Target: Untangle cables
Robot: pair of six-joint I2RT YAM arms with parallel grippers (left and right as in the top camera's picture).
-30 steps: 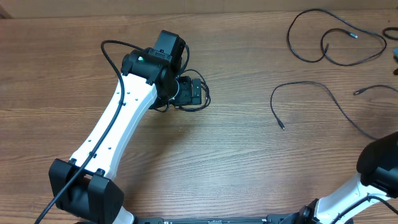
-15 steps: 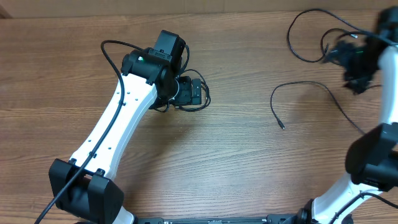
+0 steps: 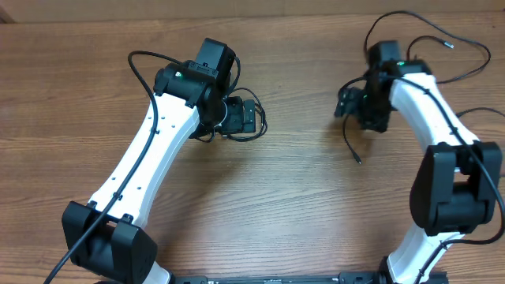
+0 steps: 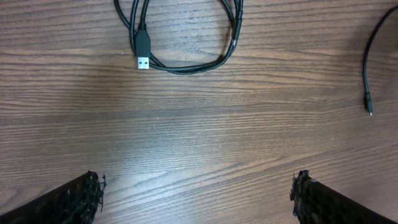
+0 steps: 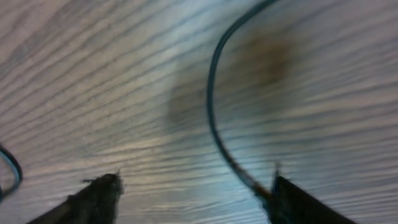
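Overhead, the right gripper (image 3: pixel 351 102) hovers with its fingers spread apart, right above a thin black cable (image 3: pixel 348 143) lying right of the table's middle. Its blurred wrist view shows that cable running between the fingers. The right arm bends sharply inward. The left gripper (image 4: pixel 196 186), also open and empty, faces a coiled USB cable (image 4: pixel 186 68) lying just ahead, toward the far edge. The left arm stretches forward.

Two arms (image 3: pixel 158 150), at least three cables (image 4: pixel 142 51)
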